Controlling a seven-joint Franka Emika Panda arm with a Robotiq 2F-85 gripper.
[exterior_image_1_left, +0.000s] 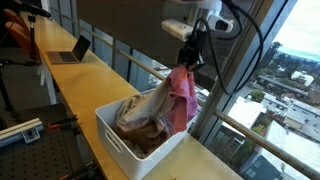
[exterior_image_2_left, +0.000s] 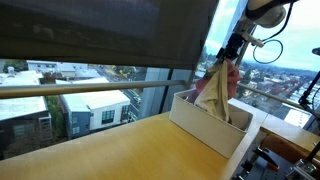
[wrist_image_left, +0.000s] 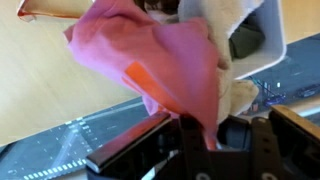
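Note:
My gripper (exterior_image_1_left: 186, 62) hangs above the far corner of a white bin (exterior_image_1_left: 118, 138) and is shut on a pink cloth (exterior_image_1_left: 182, 92), which dangles from the fingers down toward the bin. In the wrist view the pink cloth (wrist_image_left: 160, 60) fills the middle, pinched between the black fingers (wrist_image_left: 190, 135). A cream-white cloth (exterior_image_1_left: 143, 106) drapes beside it, its top bunched up with the pink one; it is also gripped. In an exterior view the gripper (exterior_image_2_left: 226, 58) holds the cloths (exterior_image_2_left: 216, 88) over the bin (exterior_image_2_left: 212, 130).
The bin stands on a long wooden counter (exterior_image_1_left: 80, 88) along a window with a metal rail (exterior_image_1_left: 245, 128). More dark and tan clothes (exterior_image_1_left: 145, 133) lie in the bin. A laptop (exterior_image_1_left: 72, 50) sits farther down the counter. A dark blind (exterior_image_2_left: 100, 30) covers the window's top.

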